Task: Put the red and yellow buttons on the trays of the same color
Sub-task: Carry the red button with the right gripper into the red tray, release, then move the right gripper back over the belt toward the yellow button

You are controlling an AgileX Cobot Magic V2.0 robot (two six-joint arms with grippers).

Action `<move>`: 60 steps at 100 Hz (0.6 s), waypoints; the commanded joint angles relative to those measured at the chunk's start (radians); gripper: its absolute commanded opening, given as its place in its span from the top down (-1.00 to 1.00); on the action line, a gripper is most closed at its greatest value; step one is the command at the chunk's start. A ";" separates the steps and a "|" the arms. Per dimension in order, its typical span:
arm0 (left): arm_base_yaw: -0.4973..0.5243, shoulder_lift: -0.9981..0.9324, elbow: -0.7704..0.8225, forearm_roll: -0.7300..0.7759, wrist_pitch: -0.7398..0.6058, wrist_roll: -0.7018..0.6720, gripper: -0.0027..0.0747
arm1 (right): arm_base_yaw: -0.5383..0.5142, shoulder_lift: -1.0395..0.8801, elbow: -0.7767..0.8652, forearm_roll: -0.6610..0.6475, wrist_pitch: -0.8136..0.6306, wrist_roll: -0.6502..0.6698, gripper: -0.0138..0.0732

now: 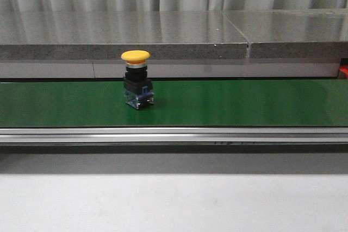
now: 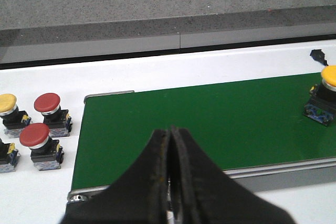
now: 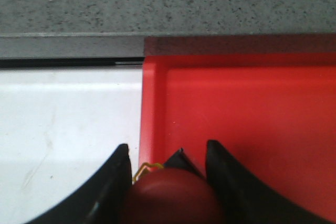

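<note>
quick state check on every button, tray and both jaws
yellow button: upright on the green belt, untouched
two red buttons and a second yellow button: upright beside the belt
left gripper: jaws shut, empty
right gripper: shut on red button
red tray: empty where visible

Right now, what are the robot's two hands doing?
Left gripper: closed, holding nothing.
Right gripper: closed around a red button, above the red tray.

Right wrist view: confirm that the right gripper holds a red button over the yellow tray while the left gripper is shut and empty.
Not quite: the tray is red, not yellow. The right wrist view shows the right gripper holding the red button over the red tray. The rest stands: in the left wrist view, the left gripper is shut with nothing between its fingers.
</note>
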 commanded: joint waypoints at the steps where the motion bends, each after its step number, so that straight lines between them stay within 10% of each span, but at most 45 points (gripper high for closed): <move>1: -0.007 0.003 -0.026 -0.011 -0.072 -0.008 0.98 | -0.012 0.009 -0.078 0.013 -0.045 -0.008 0.41; 60: -0.007 0.003 -0.026 -0.011 -0.072 -0.008 0.98 | -0.013 0.209 -0.174 0.012 -0.062 -0.008 0.40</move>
